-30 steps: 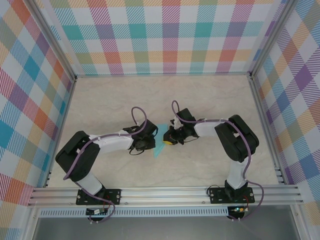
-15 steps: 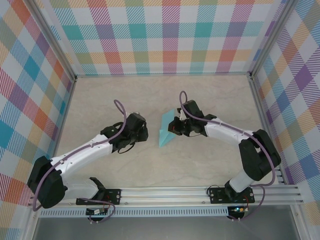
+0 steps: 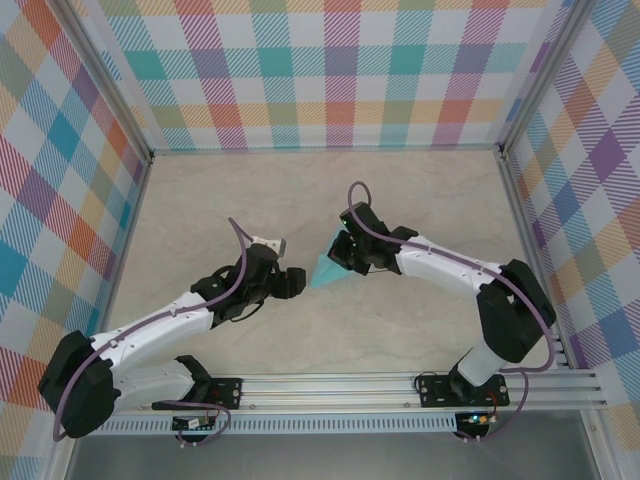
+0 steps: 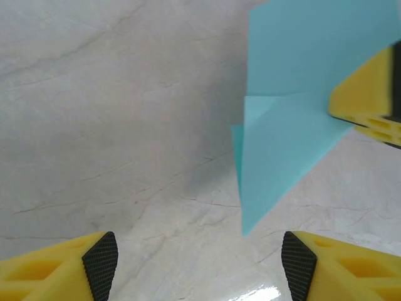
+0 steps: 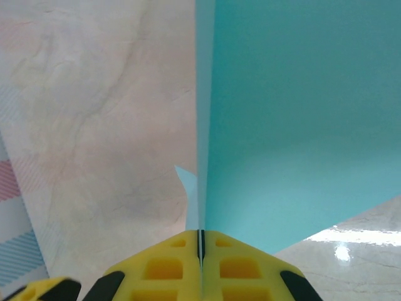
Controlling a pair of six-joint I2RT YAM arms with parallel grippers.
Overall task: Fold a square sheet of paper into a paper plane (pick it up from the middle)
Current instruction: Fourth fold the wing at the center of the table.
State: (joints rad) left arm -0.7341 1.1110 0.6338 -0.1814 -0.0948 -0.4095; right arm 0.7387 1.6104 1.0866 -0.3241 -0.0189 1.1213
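Held above the pale marbled tabletop (image 3: 420,190), near the middle, is the folded turquoise paper (image 3: 324,269) (its pointed tip aims near-left). The right hand (image 3: 343,252) holds the paper's far-right end, fingers pressed together on it. The left hand (image 3: 292,281) is just left of the tip, spread wide and holding nothing.

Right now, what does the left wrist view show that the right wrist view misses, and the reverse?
Left wrist view: the left tool, open over the table, and the pointed tip of the paper aimed toward it, the right tool pinching it from the side. Right wrist view: the right tool's fingers shut on the paper's edge, seen edge-on, plus a strip of plaid wall. Shared: the folded turquoise paper, the right tool's grip and the marbled table.
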